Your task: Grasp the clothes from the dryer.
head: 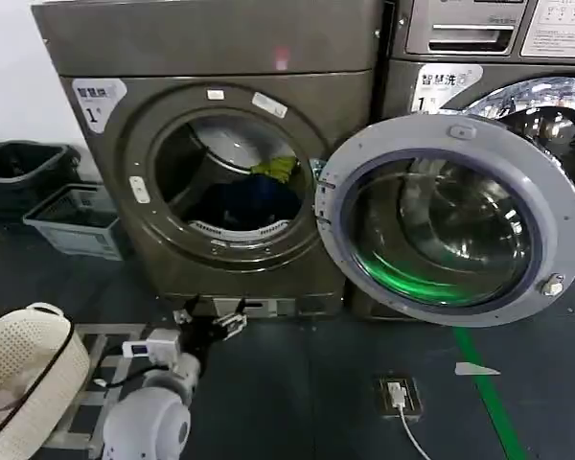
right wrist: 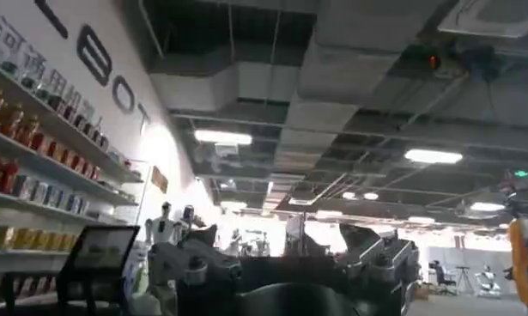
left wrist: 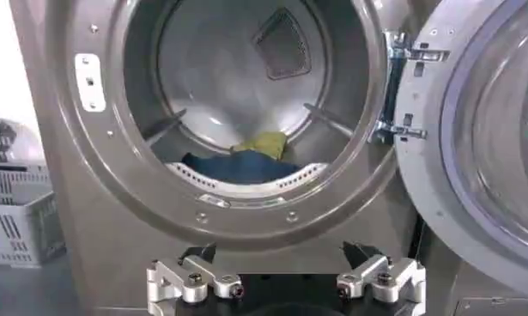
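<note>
— Which step?
— Step 1, the approach: my left claw, jaws spread and empty, hangs low before the dryer.
— Next?
— Rise, reach through to the clothes in the drum.

Dryer porthole clear; swung door flanks its right.
</note>
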Robot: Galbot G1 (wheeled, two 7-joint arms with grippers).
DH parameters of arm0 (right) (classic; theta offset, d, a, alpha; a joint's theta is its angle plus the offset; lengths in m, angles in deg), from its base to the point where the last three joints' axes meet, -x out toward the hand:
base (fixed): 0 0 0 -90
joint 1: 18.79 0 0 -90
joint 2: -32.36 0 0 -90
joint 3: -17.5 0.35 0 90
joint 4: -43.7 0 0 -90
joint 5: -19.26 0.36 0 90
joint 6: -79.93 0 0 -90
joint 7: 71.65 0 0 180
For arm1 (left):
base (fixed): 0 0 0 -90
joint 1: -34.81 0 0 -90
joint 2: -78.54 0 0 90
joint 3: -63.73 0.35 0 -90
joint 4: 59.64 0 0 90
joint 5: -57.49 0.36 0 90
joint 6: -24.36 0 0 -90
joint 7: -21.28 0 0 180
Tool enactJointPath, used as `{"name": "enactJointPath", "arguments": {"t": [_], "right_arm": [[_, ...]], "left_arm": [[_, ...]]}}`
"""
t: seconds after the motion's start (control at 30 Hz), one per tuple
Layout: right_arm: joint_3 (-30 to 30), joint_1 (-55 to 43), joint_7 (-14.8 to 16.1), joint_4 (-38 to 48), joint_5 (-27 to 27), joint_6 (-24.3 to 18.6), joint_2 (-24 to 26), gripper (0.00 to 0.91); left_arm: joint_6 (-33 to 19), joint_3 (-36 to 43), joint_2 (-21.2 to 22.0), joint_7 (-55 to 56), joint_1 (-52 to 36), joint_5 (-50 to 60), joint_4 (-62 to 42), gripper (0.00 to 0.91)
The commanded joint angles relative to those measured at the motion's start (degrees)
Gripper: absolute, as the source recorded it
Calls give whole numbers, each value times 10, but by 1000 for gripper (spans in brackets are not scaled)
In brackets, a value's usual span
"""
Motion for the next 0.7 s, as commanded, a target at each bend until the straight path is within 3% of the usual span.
{"name": "enactJointPath", "arguments": {"t": [0.03,0.7], "right_arm": [[0,-1,-3,2,5,-10,-1,907],[-2,-1,-3,-3,6,-12,-4,907]], "left_arm": [[28,0,0,-2,2,3,-1,907],[28,1,-1,-7,5,6,-1,907]]}}
